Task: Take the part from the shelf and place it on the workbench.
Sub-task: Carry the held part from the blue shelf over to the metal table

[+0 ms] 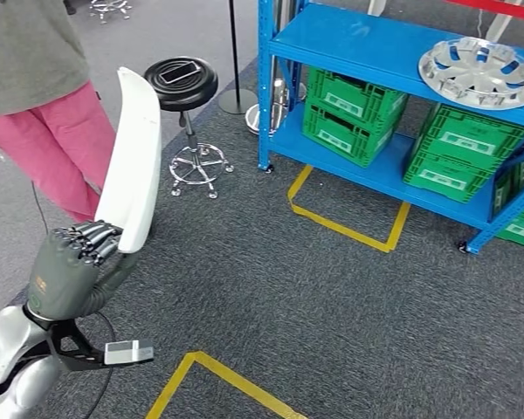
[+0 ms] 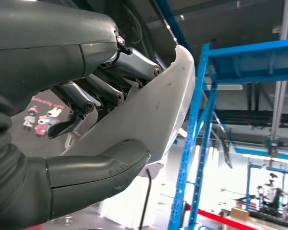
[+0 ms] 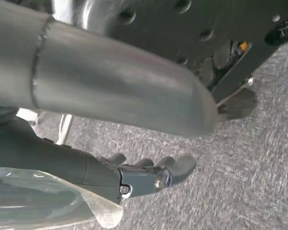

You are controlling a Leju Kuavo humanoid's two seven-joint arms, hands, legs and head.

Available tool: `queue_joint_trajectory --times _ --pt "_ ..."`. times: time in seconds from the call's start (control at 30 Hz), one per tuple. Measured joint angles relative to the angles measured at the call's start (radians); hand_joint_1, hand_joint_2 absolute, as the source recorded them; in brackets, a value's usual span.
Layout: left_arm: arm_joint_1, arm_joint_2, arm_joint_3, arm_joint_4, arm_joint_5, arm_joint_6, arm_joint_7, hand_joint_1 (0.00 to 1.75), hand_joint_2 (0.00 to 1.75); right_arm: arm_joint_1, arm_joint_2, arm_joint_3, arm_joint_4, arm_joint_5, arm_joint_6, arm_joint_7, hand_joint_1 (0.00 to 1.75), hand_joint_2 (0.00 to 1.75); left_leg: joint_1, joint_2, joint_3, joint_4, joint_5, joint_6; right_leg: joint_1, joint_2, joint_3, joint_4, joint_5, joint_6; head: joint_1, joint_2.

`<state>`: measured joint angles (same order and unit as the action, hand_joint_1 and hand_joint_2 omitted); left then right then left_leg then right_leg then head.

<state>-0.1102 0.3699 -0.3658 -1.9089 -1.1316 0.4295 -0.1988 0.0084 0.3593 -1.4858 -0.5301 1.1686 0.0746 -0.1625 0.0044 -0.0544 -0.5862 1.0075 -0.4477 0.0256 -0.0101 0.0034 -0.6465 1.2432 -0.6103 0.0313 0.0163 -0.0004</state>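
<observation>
My left hand grips the lower end of a long, curved white part, which stands nearly upright at the left of the head view. In the left wrist view the thumb lies under the white part and the fingers wrap over it. The blue shelf stands at the upper right, well away from the hand. My right hand hangs over grey carpet, its fingers apart from the thumb and holding nothing.
A silver wheel cover lies on the shelf's upper level, with green crates below it. A black stool with a phone on it stands ahead. A person in pink trousers is close on the left. Yellow tape marks the carpet.
</observation>
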Motion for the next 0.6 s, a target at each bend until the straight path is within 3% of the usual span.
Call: queue_joint_trajectory --times 0.07,0.13,0.2,0.23,0.3,0.37,0.43,0.47,0.53,0.6 --pt "-0.001 -0.008 -0.021 0.000 -0.003 0.005 0.022 1.75 1.75 0.002 -0.001 0.001 -0.012 -0.001 -0.031 0.000 0.00 0.00 0.000 -0.026 -0.002 0.007 -0.002 -0.006 -0.006 0.039 0.055 -0.132 0.070 -0.001 0.000 0.000" --pt "-0.005 -0.010 -0.031 0.000 0.012 0.010 0.027 1.75 1.75 -0.004 -0.001 0.001 0.004 -0.002 -0.096 -0.008 0.00 0.00 0.001 -0.046 -0.012 0.016 -0.003 -0.017 -0.009 0.076 0.092 -0.210 0.092 -0.005 0.000 0.000" --pt "-0.007 -0.009 -0.036 0.000 0.022 0.013 0.025 1.75 1.75 -0.007 0.000 0.001 0.020 -0.002 -0.133 -0.011 0.00 0.00 0.005 -0.067 -0.020 0.017 0.003 -0.030 -0.008 0.068 0.101 -0.220 0.091 -0.012 -0.001 0.000" --pt "-0.006 -0.009 -0.037 0.000 0.024 0.014 0.024 1.75 1.75 -0.008 0.001 0.001 0.026 -0.002 -0.139 -0.011 0.00 0.00 0.006 -0.064 -0.022 0.019 0.004 -0.036 -0.008 0.056 0.102 -0.222 0.093 -0.016 -0.001 0.000" --pt "-0.008 -0.008 -0.040 0.000 0.027 0.014 0.022 1.75 1.75 -0.008 0.003 0.001 0.034 -0.002 -0.143 -0.011 0.00 0.00 0.002 -0.022 -0.041 0.061 -0.024 -0.045 -0.010 0.029 0.105 -0.226 0.096 -0.026 -0.008 0.000" --pt "-0.012 -0.008 -0.043 0.000 0.029 0.015 0.021 1.75 1.75 -0.008 0.005 0.002 0.038 -0.001 -0.145 -0.011 0.00 0.00 0.001 0.031 -0.095 0.181 -0.086 -0.052 -0.008 -0.001 0.106 -0.226 0.094 -0.032 -0.016 0.000" --pt "-0.011 -0.009 -0.045 0.000 0.030 0.015 0.021 1.75 1.75 -0.007 0.006 0.002 0.039 -0.001 -0.146 -0.011 0.00 0.00 0.003 0.045 -0.143 0.290 -0.125 -0.055 -0.005 -0.032 0.107 -0.226 0.091 -0.036 -0.016 0.000" --pt "-0.011 -0.009 -0.045 0.000 0.030 0.014 0.021 1.75 1.75 -0.008 0.006 0.002 0.040 -0.001 -0.146 -0.011 0.00 0.00 0.003 0.047 -0.144 0.298 -0.119 -0.054 -0.003 -0.046 0.107 -0.226 0.090 -0.037 -0.016 0.000" --pt "-0.011 -0.009 -0.046 0.000 0.031 0.014 0.021 1.75 1.75 -0.009 0.006 0.002 0.040 -0.001 -0.146 -0.011 0.00 0.00 0.000 0.061 -0.090 0.199 -0.060 -0.045 0.000 -0.073 0.112 -0.226 0.086 -0.037 -0.016 0.000" --pt "-0.012 -0.009 -0.046 0.000 0.031 0.014 0.021 1.75 1.75 -0.009 0.006 0.002 0.042 -0.001 -0.147 -0.011 0.00 0.00 -0.012 0.107 -0.022 0.069 -0.017 -0.029 0.005 -0.095 0.117 -0.226 0.081 -0.033 -0.015 0.000"
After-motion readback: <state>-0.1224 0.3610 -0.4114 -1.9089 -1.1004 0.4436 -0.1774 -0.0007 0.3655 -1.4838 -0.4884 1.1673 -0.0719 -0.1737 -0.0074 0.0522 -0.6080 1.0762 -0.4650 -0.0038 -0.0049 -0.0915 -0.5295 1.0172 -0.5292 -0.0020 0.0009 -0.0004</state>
